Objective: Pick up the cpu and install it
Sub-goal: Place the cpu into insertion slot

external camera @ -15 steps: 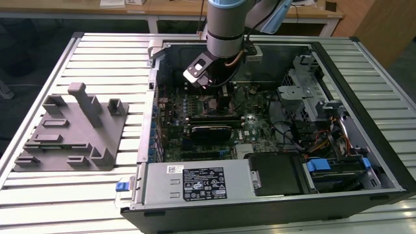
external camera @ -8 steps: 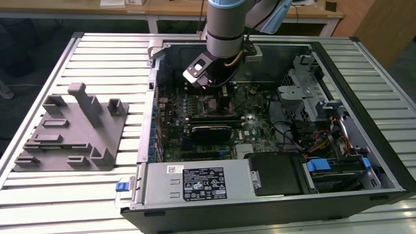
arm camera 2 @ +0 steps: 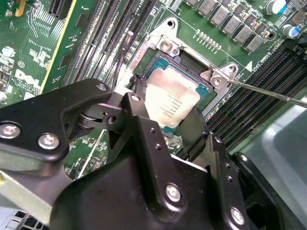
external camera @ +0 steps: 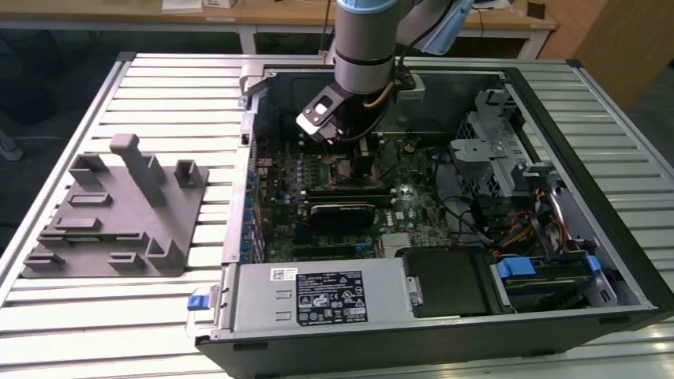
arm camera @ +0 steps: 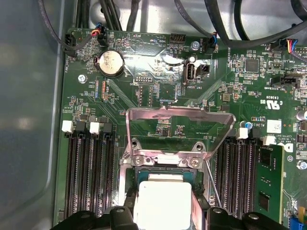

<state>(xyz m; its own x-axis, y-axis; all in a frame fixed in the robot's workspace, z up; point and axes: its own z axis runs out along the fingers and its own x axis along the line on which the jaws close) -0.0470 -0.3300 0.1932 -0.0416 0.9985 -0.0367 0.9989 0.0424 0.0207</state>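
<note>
The gripper (arm camera 2: 169, 117) pinches the cpu (arm camera 2: 170, 98) by two opposite edges, holding it at the open socket (arm camera 2: 187, 60); whether it is seated cannot be told. The socket's metal load frame (arm camera: 178, 112) stands raised. Memory slots (arm camera: 88, 167) flank the socket, and a coin battery (arm camera: 108, 63) lies farther off. Outside the computer case (external camera: 627, 245), well apart from the socket, sits the grey fixture (external camera: 106, 213).

The gripper (arm camera 2: 169, 106) hides part of the cpu (arm camera 2: 172, 96) in the second wrist view, and the first wrist view's edge cuts the cpu off. In the exterior view, the arm (external camera: 364, 55) runs out past the top edge.
</note>
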